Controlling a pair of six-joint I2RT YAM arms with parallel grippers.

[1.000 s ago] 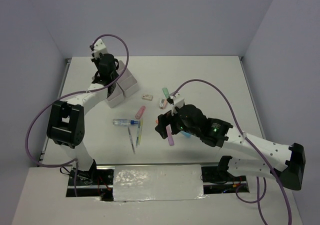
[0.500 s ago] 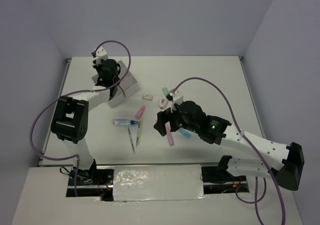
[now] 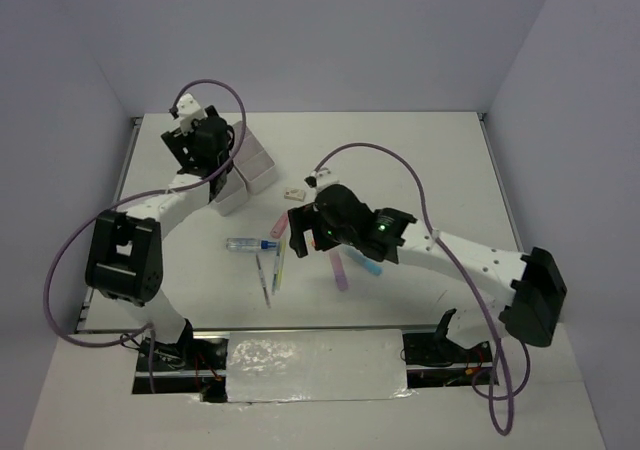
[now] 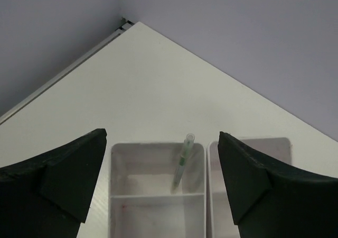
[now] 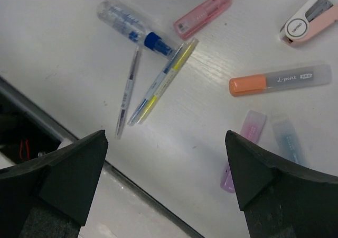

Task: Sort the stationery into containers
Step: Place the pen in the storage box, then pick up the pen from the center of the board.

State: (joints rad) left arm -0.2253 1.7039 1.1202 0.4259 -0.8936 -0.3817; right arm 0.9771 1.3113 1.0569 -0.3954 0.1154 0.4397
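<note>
In the left wrist view my left gripper (image 4: 161, 136) stands open above the containers (image 4: 157, 146). A thin green pen (image 4: 182, 164) leans inside the far compartment, free of the fingers. From above, the left gripper (image 3: 212, 155) hovers over the white containers (image 3: 252, 166). My right gripper (image 5: 165, 135) is open and empty over the table. Ahead of it lie a clear blue-capped tube (image 5: 129, 26), a purple pen (image 5: 128, 92), yellow and blue pens (image 5: 161, 82), and pink (image 5: 202, 15), orange (image 5: 280, 80), purple (image 5: 243, 150) and blue (image 5: 288, 140) highlighters.
A pink-white mini stapler (image 5: 309, 21) lies beyond the orange highlighter. In the top view the right gripper (image 3: 303, 232) is near the pink highlighter (image 3: 281, 223), with the tube (image 3: 250, 244) and pens (image 3: 272, 270) to its left. The table's near edge (image 5: 132, 188) runs just below.
My left gripper has opened, and the green pen now rests in the compartment. My right arm swung left and farther out, from above the purple highlighter toward the pens.
</note>
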